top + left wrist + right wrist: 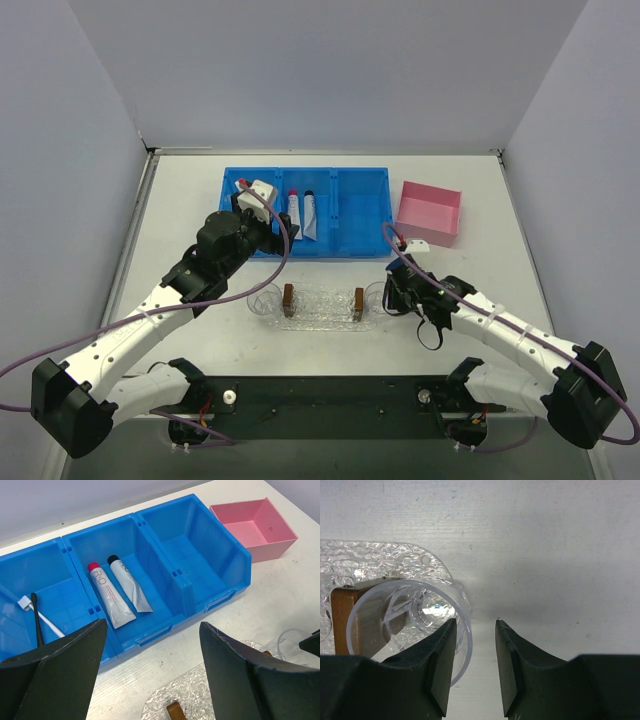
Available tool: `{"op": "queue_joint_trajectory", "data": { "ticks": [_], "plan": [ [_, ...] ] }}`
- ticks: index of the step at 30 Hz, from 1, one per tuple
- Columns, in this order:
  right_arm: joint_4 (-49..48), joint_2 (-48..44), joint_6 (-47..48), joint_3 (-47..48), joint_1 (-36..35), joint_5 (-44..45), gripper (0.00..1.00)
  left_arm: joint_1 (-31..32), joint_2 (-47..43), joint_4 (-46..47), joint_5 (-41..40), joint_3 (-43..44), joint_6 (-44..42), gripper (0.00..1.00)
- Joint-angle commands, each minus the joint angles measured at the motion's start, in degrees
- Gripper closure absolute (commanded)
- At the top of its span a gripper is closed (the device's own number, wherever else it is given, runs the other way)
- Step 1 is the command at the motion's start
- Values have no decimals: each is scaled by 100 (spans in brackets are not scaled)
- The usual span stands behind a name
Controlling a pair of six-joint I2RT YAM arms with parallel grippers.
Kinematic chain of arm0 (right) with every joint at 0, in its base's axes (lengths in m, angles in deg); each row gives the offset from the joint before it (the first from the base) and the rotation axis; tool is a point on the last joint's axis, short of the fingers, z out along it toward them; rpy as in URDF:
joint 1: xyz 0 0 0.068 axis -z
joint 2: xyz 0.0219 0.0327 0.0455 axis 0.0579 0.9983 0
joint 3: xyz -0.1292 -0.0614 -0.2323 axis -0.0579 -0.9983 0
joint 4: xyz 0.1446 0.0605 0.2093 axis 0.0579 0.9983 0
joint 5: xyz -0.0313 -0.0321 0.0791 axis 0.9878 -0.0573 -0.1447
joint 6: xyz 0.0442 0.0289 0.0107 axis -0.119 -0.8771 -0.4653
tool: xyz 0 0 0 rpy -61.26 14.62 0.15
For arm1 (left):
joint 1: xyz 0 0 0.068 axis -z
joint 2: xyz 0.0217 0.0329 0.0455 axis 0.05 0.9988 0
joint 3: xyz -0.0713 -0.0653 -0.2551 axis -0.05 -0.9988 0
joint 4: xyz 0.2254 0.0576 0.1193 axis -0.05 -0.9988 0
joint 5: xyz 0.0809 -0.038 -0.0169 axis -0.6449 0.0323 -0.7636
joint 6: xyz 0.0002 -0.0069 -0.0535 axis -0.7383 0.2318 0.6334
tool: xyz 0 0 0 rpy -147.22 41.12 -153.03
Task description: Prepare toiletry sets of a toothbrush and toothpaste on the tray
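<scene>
**While brushes and paste lie in the bin, both grippers hold nothing**

Though its jaws stand wide apart, the left gripper point(152, 630) has nothing between them. It hangs above the near front of the blue bin point(220, 567), aimed toward it.

- Middle compartment: both toothpaste tubes lie flat side by side, caps away from the arms. The pink-capped tube point(111, 599) is on the left and the black-capped tube point(128, 583) just beside it on the right.
- Left compartment: the black toothbrush point(38, 632) and white toothbrush point(52, 626) lie crossed over each other.
- Right compartment shows only blue floor. The pink box point(252, 527) sits on the table point(545, 555) beyond the bin's right end.

The tray point(322, 310) lies between the bin and the arm bases, well apart from tubes and brushes. It carries a brown block point(342, 620) and a clear cup point(410, 610) at its right end.

The right gripper point(475, 630) is low over that end, jaws open only a narrow slot. One finger overlaps the cup's rim and the other sits outside it — contact with the cup wall cannot be told.
</scene>
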Motion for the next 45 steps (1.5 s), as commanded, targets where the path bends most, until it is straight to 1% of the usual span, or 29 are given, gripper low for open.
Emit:
{"op": "queue_joint_trajectory", "data": {
  "ticks": [1, 2, 9, 11, 13, 24, 26, 30, 33, 34, 36, 40, 45],
  "plan": [
    [183, -171, -85, 200, -49, 228, 66, -26, -4, 95, 38, 267, -57, 15],
    [183, -188, -85, 218, -49, 211, 62, -26, -13, 104, 38, 258, -57, 15],
    [192, -338, -76, 315, -58, 105, 58, -26, 5, 95, 55, 258, -48, 15],
    [192, -355, -59, 350, -58, 79, 52, -26, 13, 95, 55, 276, -48, 15],
    [200, -364, -32, 376, -67, 44, 48, -26, 22, 95, 64, 276, -48, 15],
    [393, -531, 99, 657, -172, 97, 45, -26, 154, 78, 3, 364, -4, 16],
    [490, -584, 126, 771, -181, 166, 45, -26, 206, -105, 46, 381, 48, 17],
    [622, -785, 205, 974, -181, 333, 45, -52, 391, -168, 239, 460, 162, 21],
    [657, -865, 284, 1140, -181, 404, 45, -157, 689, -151, 398, 565, 338, 24],
    [657, -874, 302, 1176, -181, 404, 45, -201, 925, -160, 389, 627, 426, 25],
    [658, -891, 328, 1281, -181, 387, 45, -289, 1216, -291, 415, 934, 681, 30],
    [666, -935, 390, 1387, -198, 290, 45, -342, 2233, -642, 486, 1637, 883, 37],
    [675, -1207, 399, 1299, -207, 281, 45, -342, 3106, -924, 153, 2401, 945, 39]
  ]
}}
